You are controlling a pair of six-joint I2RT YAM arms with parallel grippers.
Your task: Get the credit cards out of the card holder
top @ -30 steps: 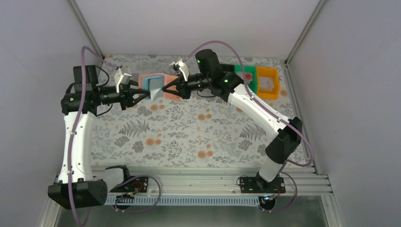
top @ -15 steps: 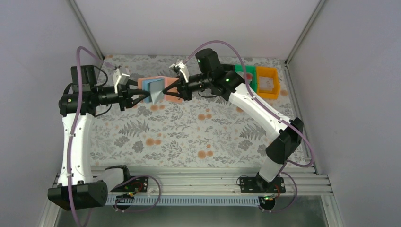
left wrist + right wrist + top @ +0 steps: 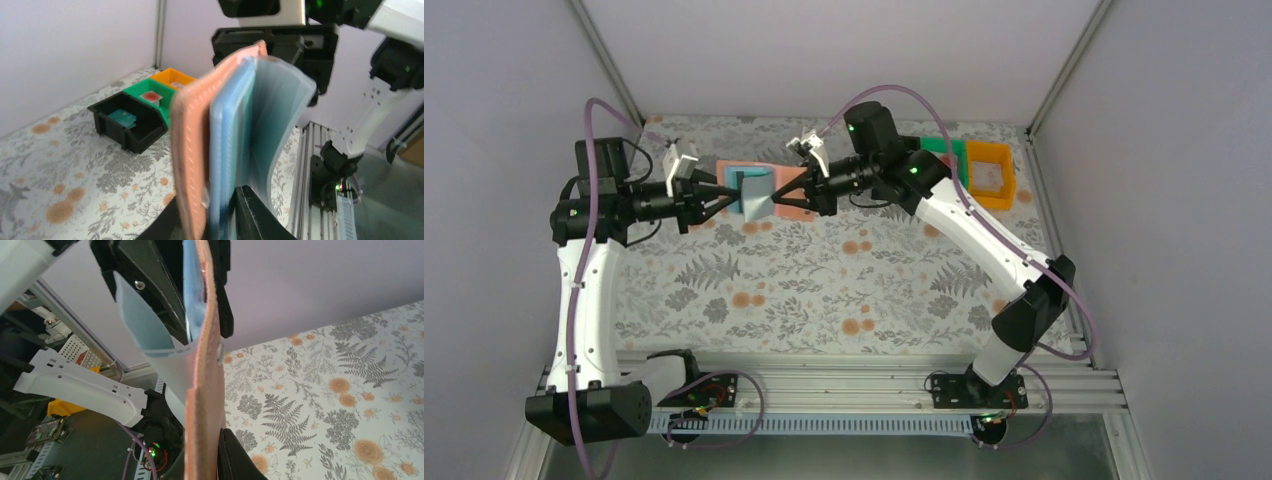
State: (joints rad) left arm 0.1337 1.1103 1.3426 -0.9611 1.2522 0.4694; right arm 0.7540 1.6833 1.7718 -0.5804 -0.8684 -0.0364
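3 bins (image 3: 136, 91) stand beyond the card holder (image 3: 190, 150).

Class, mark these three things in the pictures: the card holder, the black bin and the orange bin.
card holder (image 3: 192, 150): left wrist view, on its salmon outer cover.
black bin (image 3: 117, 132): left wrist view, on its outer side wall.
orange bin (image 3: 990, 202): top view, on its near wall.

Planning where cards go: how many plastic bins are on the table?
3, in a row: black bin, green bin in the middle, orange bin. Others may hide behind the card holder.
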